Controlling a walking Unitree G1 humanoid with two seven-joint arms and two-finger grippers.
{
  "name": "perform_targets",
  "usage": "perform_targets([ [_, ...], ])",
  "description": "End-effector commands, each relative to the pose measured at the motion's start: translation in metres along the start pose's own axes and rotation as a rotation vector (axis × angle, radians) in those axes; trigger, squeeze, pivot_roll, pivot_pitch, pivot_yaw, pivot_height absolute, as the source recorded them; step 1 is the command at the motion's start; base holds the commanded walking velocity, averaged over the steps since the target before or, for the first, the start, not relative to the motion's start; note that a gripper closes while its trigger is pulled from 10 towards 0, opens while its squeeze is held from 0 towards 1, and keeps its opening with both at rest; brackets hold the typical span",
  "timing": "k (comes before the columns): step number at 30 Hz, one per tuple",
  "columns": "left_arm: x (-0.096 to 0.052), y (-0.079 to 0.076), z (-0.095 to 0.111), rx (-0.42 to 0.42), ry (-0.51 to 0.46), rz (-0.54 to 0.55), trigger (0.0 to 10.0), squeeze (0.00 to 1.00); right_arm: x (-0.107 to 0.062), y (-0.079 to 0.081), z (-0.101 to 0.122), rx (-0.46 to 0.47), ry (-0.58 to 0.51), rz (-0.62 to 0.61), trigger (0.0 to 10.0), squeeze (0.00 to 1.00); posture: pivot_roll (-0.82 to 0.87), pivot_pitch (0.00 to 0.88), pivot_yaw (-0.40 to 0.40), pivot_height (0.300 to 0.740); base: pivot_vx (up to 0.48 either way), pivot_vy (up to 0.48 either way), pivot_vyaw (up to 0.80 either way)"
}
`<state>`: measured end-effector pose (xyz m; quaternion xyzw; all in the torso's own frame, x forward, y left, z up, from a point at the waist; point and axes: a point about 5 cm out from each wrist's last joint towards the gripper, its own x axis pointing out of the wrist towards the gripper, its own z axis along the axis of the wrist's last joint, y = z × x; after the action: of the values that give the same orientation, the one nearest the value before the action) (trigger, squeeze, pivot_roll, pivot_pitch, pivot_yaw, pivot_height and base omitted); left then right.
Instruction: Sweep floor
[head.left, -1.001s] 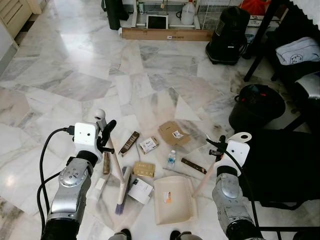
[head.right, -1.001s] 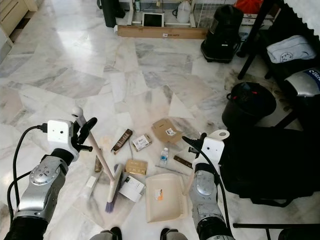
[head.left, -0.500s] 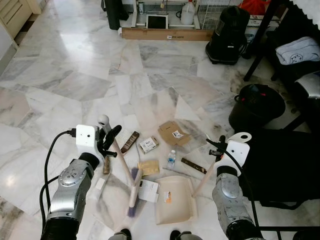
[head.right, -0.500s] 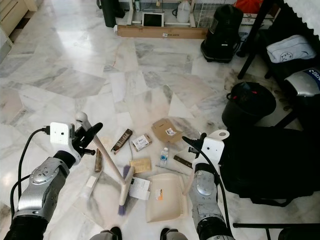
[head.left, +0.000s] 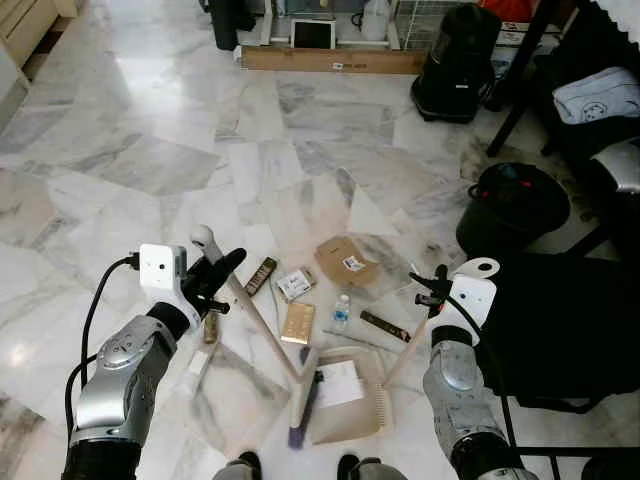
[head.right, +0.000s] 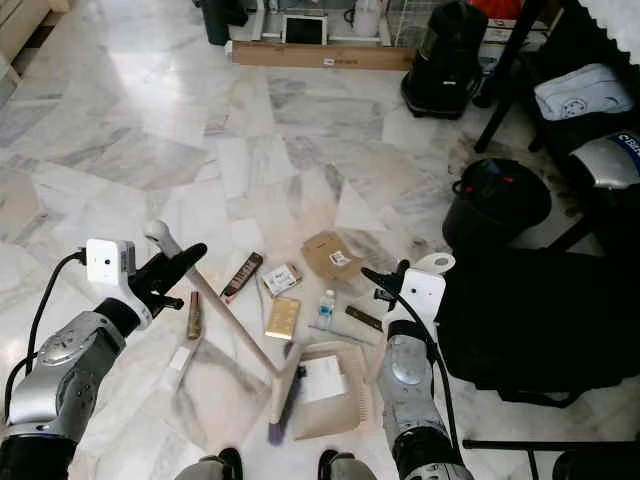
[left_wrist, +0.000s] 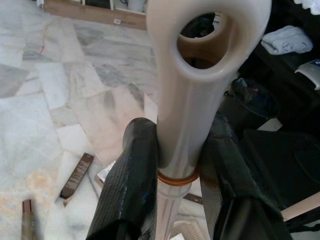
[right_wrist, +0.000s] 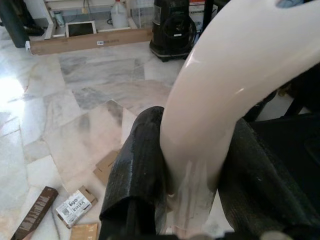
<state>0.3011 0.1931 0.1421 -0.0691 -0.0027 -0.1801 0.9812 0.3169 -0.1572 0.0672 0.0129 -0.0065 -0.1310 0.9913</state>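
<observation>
A broom with a cream handle (head.left: 255, 310) slants down to its purple-bristled head (head.left: 303, 404) on the marble floor. My left gripper (head.left: 215, 275) is shut on the handle's top; both fingers (left_wrist: 131, 185) clamp it. The cream dustpan (head.left: 362, 420) lies by the brush head, with a white card (head.left: 340, 382) on it. My right gripper (head.left: 430, 295) is shut on the dustpan's long handle (right_wrist: 210, 100). Litter lies just beyond: a gold box (head.left: 298, 322), a small bottle (head.left: 341, 314), a cardboard piece (head.left: 347, 262), a white packet (head.left: 293, 284) and brown bars (head.left: 262, 275).
A black bin (head.left: 512, 208) stands to the right, with dark furniture and a black bag (head.left: 560, 320) beside my right arm. A black vacuum (head.left: 458, 60) and a long cardboard box (head.left: 330, 60) sit at the back. A brown tube (head.left: 211, 327) lies by my left arm.
The broom head has swept right, up against the dustpan, pushing the white card onto it. The gold box has shifted and turned. The right arm and dustpan handle stay put.
</observation>
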Motion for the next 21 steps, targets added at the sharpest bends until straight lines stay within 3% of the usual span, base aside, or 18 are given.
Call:
perform_targets([
  [1,-0.004,-0.002,0.002,-0.013,-0.004,-0.029,10.0,0.0,-0.002,0.0,-0.006,0.011,0.031,0.002,10.0,0.0,0.08,0.235,-0.048,0.74,0.0,0.0,0.0],
  [6,-0.005,-0.001,0.01,0.038,-0.031,-0.004,10.0,0.0,-0.001,0.002,-0.005,0.013,0.031,0.01,10.0,0.0,0.08,0.223,-0.053,0.74,0.0,0.0,0.0],
  [11,-0.006,-0.001,0.035,0.071,-0.159,0.072,10.0,0.0,0.003,0.004,0.001,0.025,0.01,0.031,10.0,0.0,0.08,0.205,-0.059,0.74,0.0,0.0,0.0],
  [21,-0.009,-0.007,0.059,0.133,-0.303,0.149,10.0,0.0,0.009,0.003,0.012,0.082,-0.016,0.023,10.0,0.0,0.07,0.182,-0.067,0.74,0.0,0.0,0.0],
])
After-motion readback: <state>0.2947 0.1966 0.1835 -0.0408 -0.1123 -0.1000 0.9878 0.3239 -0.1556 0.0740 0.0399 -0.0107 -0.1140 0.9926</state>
